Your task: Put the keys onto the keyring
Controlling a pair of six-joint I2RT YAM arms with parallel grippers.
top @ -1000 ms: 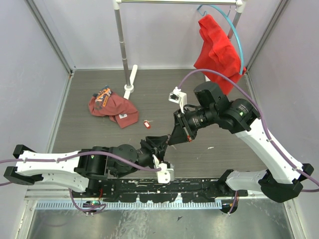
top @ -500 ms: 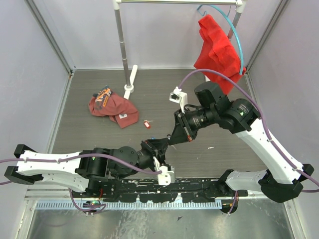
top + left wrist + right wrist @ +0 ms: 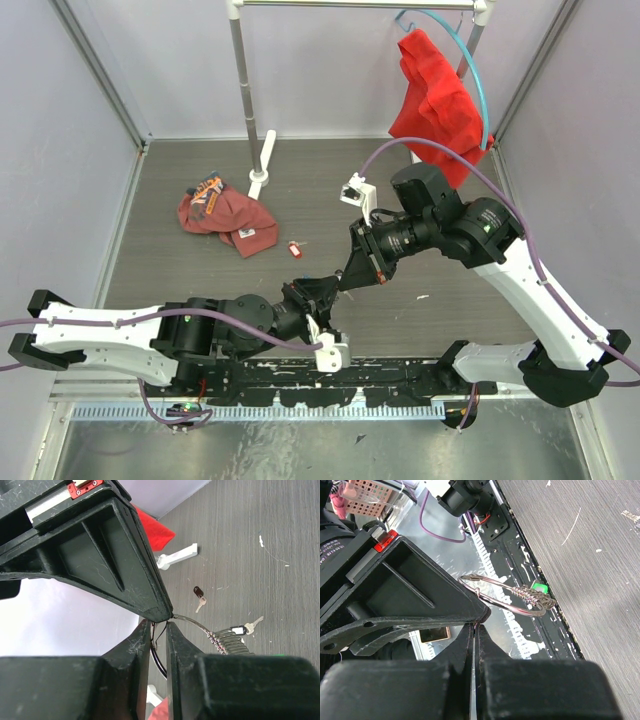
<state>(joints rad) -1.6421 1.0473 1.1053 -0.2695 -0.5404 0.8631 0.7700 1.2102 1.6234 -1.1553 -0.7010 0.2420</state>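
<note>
Frankly, the spot where the 2 grippers meet is the hard part. In the top view the left gripper [image 3: 318,299] and right gripper [image 3: 344,284] overlap above the front of the desk [image 3: 200,272], and I cannot make out the keyring there at all. From the left wrist, the left gripper's fingers [image 3: 142,647] stand a narrow slit apart with a thin dark wire in the slit; I cannot tell whether they clamp anything. The right gripper is pressed fully closed and holds the keyring [image 3: 532,596] in the air. Its wire runs out right at the tip, though the other gripper's finger covers the pinch point.

The keyring is a thin silver wire loop with a tight coil on 1 side. A green patch [image 3: 539,586] sits just behind that coil; tag or not, I cannot tell.

A black-tagged key [image 3: 198,592] lies on the desk, and a red-tagged key [image 3: 294,249] lies near a crumpled red cloth [image 3: 225,212]. 1 more key [image 3: 252,625] shows by the coil; on the ring or on the desk, I cannot tell.
</note>
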